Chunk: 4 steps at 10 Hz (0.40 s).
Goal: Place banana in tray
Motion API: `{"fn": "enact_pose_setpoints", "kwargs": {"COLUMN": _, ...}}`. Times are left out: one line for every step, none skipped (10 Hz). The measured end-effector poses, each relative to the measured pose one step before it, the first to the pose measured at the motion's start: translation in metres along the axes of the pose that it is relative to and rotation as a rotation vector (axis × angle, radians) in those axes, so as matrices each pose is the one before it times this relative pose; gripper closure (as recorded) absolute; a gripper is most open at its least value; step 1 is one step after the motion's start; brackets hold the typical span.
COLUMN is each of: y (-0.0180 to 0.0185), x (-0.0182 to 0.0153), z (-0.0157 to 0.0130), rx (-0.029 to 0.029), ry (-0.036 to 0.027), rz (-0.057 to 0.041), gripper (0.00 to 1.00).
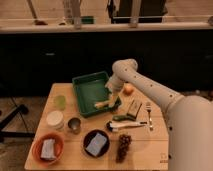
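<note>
1. Banana (102, 104) lay pale yellow inside the tray (85, 81), near its front right corner, resting on the tray floor close to the front wall.
2. Tray was dark green, rectangular, raised sides, sitting on the wooden counter (145, 145) toward the back, slightly rotated.
3. Claw (113, 94) hung over the tray's right side, just above and right of the banana; could not tell whether it touched the fruit.
4. White arm (150, 89) reached in from the right, elbow bent high above the tray's back right corner.
5. Round orange-yellow fruit (129, 88) sat on the counter just right of the tray, beside the arm.
6. Small dark green vegetable (121, 118) lay in front of the tray's right corner, touching or nearly touching a white-handled utensil (125, 125).
7. Dark flat packet (134, 107) lay right of the tray; fork (148, 114) lay further right, well apart from the tray.
8. Pale green cup (60, 102) stood left of the tray; white bowl (55, 119) and metal cup (74, 124) stood in front of it.
9. Orange bowl (48, 148) at front left held a pale sponge-like piece; black bowl (96, 143) at front centre held another.
10. Grapes (123, 145), dark bunch, lay just right of the black bowl.
</note>
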Motion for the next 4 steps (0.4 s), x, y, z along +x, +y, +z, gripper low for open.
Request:
{"fn": "enact_pose_setpoints", "kwargs": {"y": -0.00029, "x": 0.00257, "z": -0.00314, "rx": 0.00935, "ry": 0.00261, "rz": 0.00065, "gripper": 0.2}}
{"fn": "enact_pose_setpoints", "kwargs": {"y": -0.00035, "x": 0.00303, "z": -0.00269, "rx": 0.00993, "ry": 0.0067, "rz": 0.00269, "gripper": 0.2}}
{"fn": "enact_pose_setpoints", "kwargs": {"y": -0.00023, "x": 0.00322, "z": -0.00297, "rx": 0.00937, "ry": 0.00532, "rz": 0.00572, "gripper": 0.2}}
{"fn": "enact_pose_setpoints", "kwargs": {"y": -0.0001, "x": 0.00243, "z": -0.00259, "rx": 0.00738, "ry": 0.00231, "rz": 0.00454, "gripper": 0.2}}
